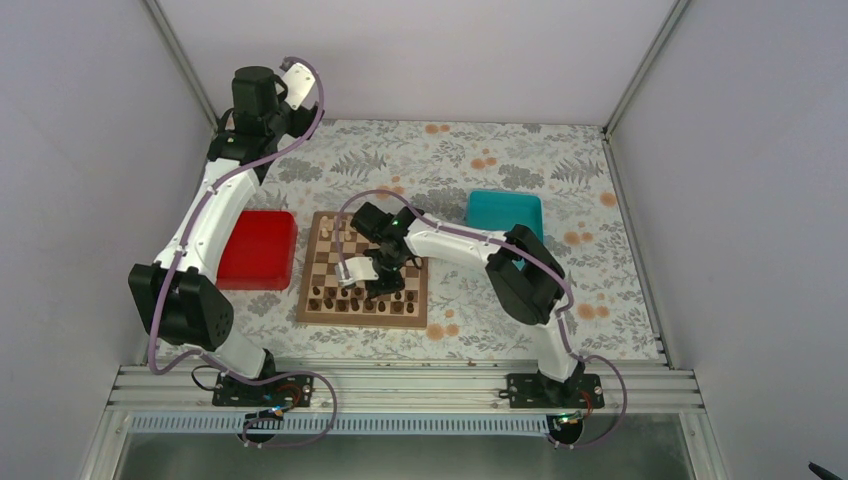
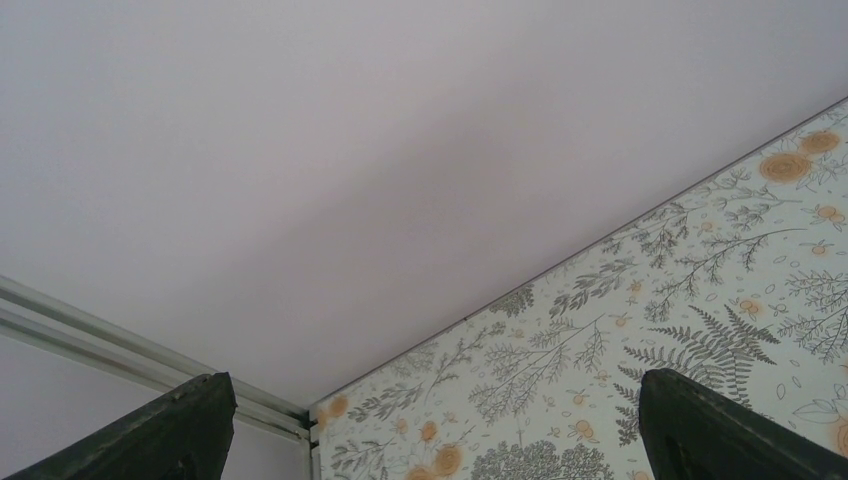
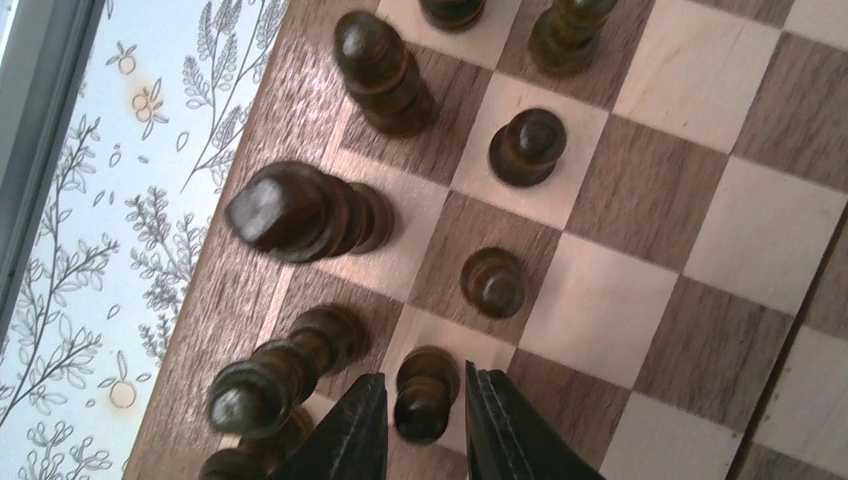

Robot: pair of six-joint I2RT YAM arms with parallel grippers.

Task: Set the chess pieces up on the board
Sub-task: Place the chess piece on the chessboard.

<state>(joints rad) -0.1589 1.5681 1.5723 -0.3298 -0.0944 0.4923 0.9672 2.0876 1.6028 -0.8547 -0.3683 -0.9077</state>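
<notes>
Many dark chess pieces (image 1: 365, 298) stand on the board (image 1: 312, 318), few pale pieces (image 1: 327, 232) do yet, the right gripper (image 3: 425, 378) sits loose around a pawn (image 3: 425, 398), and the left gripper (image 2: 437, 385) is wide open.

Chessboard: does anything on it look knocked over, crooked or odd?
Nothing stands out. In the right wrist view the dark pieces stand upright on their squares of the board, none toppled. The right gripper closely straddles one pawn, also upright. The far rows show too small to judge.
</notes>
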